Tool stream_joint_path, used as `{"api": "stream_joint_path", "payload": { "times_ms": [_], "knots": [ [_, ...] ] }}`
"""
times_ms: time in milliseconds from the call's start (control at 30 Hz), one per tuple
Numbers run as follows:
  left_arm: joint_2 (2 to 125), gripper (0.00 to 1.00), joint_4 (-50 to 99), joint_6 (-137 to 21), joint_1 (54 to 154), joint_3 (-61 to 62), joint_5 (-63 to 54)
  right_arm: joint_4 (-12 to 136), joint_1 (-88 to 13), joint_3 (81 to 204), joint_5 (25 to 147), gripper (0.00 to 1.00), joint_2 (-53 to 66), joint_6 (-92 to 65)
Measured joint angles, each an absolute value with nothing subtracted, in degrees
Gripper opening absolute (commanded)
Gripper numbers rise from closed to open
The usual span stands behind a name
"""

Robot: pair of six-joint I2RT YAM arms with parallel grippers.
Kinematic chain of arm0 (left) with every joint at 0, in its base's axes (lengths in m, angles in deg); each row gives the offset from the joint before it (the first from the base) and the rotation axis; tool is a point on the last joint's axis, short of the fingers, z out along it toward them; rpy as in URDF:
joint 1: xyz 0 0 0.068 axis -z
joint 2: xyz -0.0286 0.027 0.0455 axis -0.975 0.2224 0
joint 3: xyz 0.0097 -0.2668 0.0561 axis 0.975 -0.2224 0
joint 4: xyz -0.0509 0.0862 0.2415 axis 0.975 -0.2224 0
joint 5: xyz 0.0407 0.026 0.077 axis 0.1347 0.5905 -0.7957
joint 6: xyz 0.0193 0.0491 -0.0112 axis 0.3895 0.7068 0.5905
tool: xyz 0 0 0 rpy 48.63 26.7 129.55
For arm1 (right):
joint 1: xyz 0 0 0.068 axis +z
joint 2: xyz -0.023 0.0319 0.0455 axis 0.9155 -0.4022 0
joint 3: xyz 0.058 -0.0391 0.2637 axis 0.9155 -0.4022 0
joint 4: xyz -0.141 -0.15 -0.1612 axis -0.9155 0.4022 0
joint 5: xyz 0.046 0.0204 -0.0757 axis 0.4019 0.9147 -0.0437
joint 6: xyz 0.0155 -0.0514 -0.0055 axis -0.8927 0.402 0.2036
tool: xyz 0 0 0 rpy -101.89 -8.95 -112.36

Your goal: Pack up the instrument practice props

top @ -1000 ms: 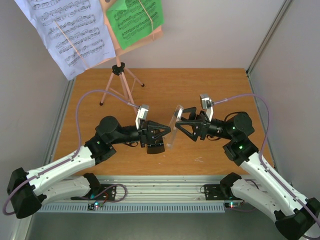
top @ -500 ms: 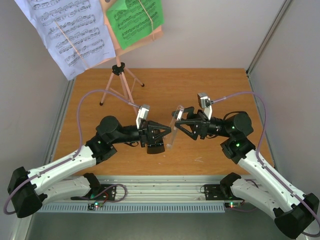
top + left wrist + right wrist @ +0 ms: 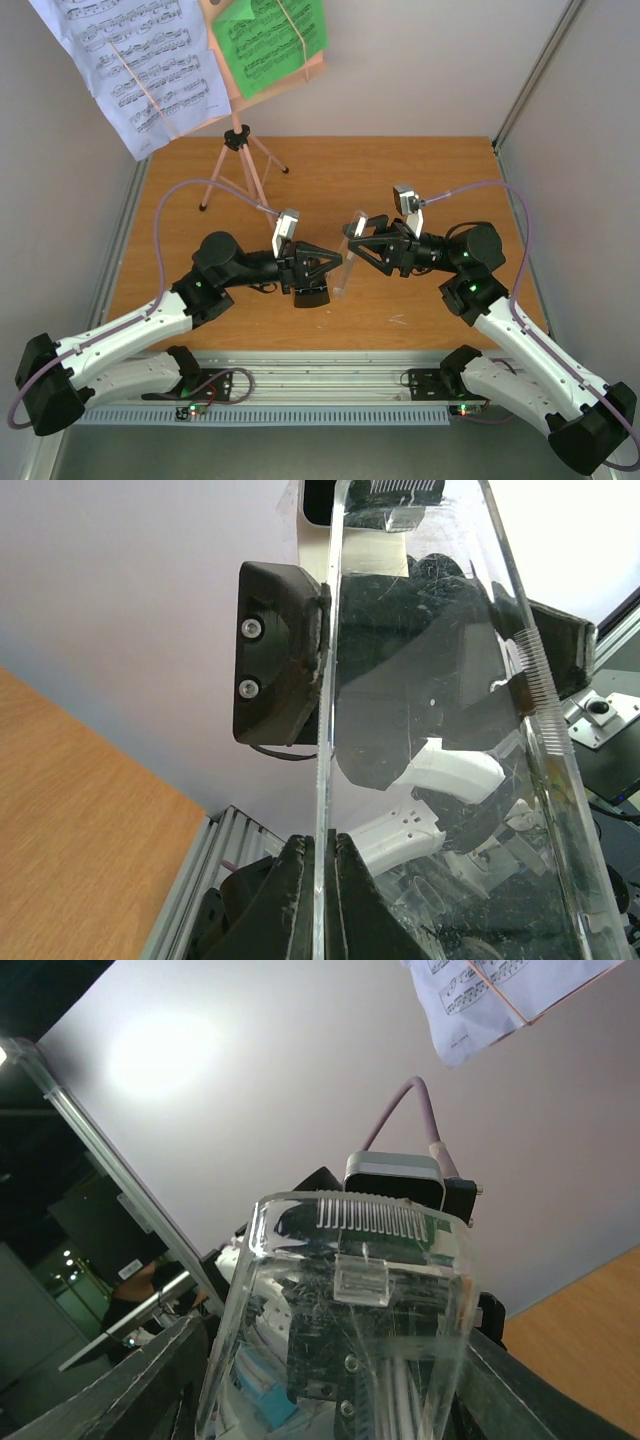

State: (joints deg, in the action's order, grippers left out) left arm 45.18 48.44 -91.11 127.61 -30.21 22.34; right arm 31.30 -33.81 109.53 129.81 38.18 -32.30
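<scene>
Both arms reach inward, tips nearly meeting: left pincer (image 3: 338, 263) clamped tight, right pincer (image 3: 354, 240) with jaws partly spread.

Top view: fixed, high behind my two arm bases; looks down and forward across the table (image 3: 400, 170) to the back wall (image 3: 420, 70); stands well off, with both arms and the pink music stand (image 3: 238, 150) in frame.

Left wrist camera (image 3: 286, 230): sits behind the left fingers (image 3: 295, 900); faces across toward the right arm, tilted up; clear cover (image 3: 430, 740) very near, its broad face in view.

Right wrist camera (image 3: 404, 198): sits behind the right fingers (image 3: 150, 1385); aims slightly up at the wall; same cover very near, broadside.

Shared: all three see the cover; right wrist view catches the left wrist camera beyond it, plus a corner of the white sheet (image 3: 500, 995).
</scene>
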Motion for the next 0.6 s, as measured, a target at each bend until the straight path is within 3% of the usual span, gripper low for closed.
{"api": "stream_joint_path", "payload": {
  "times_ms": [133, 600],
  "knots": [
    [45.18, 0.00, 48.51, -91.15, 127.58, -30.21, 22.30, 31.08, -33.81, 109.53, 129.92, 0.70, 38.12, -32.50],
    [45.18, 0.01, 48.57, -91.13, 127.58, -30.21, 21.88, 30.65, -33.57, 109.53, 130.82, 0.66, 37.42, -32.67]
  ]
}}
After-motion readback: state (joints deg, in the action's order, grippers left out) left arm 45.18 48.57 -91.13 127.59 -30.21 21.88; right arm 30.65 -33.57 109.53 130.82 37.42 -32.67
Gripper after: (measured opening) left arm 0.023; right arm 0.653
